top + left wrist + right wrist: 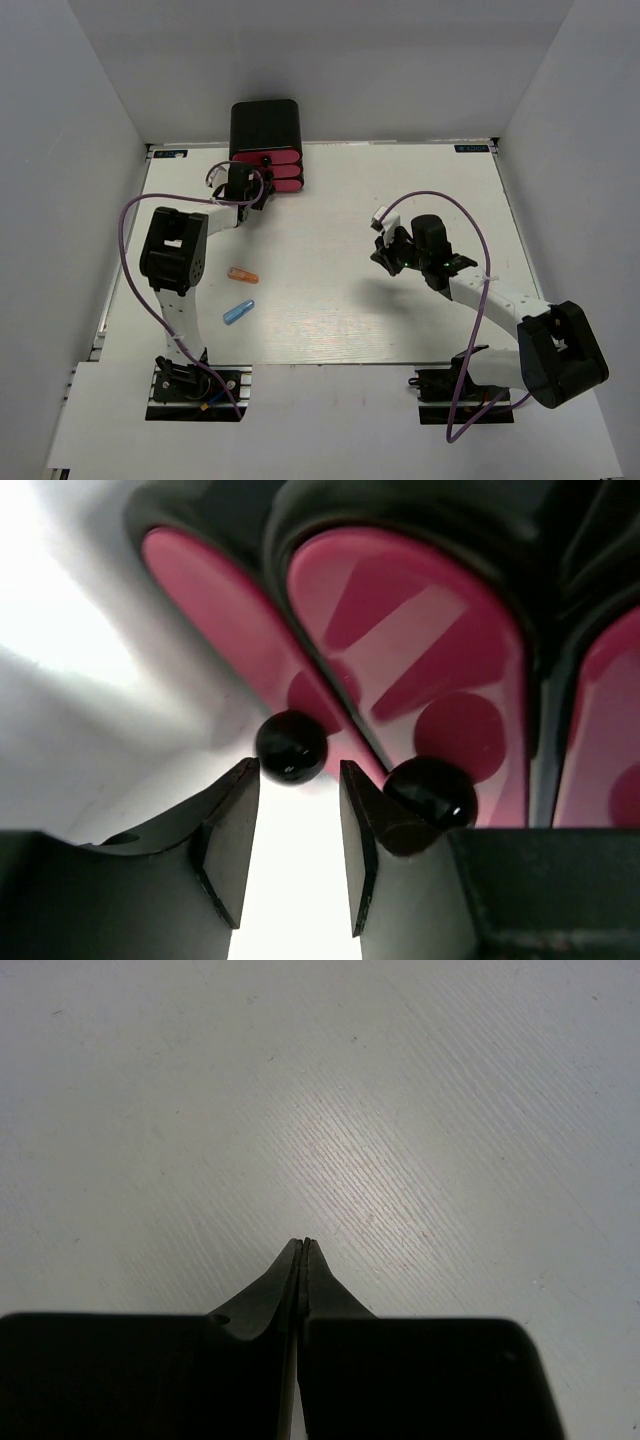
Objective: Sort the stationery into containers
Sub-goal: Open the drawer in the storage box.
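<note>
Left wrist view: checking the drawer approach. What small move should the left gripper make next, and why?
Probably ease the left gripper forward: its jaws are open and a black knob sits just beyond the fingertips, lined up with the gap, not yet between them.

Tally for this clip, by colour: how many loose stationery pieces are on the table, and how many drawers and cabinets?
Orange piece: 1
Blue piece: 1
Pink drawers: 3
Black cabinet: 1
Total: 6
</note>
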